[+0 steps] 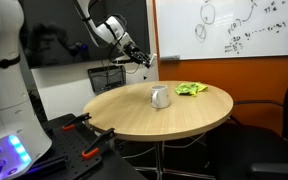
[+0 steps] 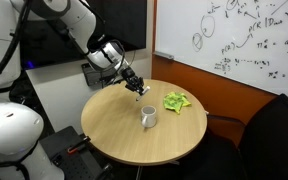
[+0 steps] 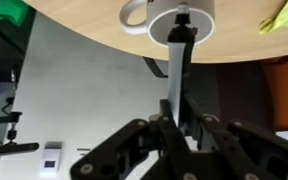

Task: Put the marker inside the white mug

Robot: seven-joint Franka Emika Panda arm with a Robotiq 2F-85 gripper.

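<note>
So the gripper [image 3: 179, 128] is clamped on the marker [image 3: 178, 72]. The wrist view shows it best: the black fingers [image 3: 160, 135] at the bottom of the frame pinch the lower end of the pale barrel, and the rest sticks straight up the middle of the picture. The dark tip end lines up with the white mug [image 3: 170, 14] at the top centre, right over the opening as that view has it, with the handle [image 3: 134, 15] poking out to the left. From that view alone I can't tell if the tip touches anything.

The marker isn't in the mug, and both exterior views show that. In an exterior view the gripper [image 1: 141, 60] hangs in the air over the far left edge of the round wooden table [image 1: 184, 120], and the mug [image 1: 160, 96] stands upright to its lower right, clearly apart. It's the same in an exterior view from higher up, with the gripper [image 2: 136, 87] to the upper left of the mug [image 2: 148, 118]. The marker is a small pale stick there, in the gripper.

There's also a crumpled green cloth [image 1: 191, 89] on the table near the mug, on its right. A scribbled-on whiteboard [image 1: 234, 25] fills the upper right, a dark chair [image 1: 282, 112] sits at the right edge, and some orange-handled tools [image 1: 77, 122] lie at the lower left.
</note>
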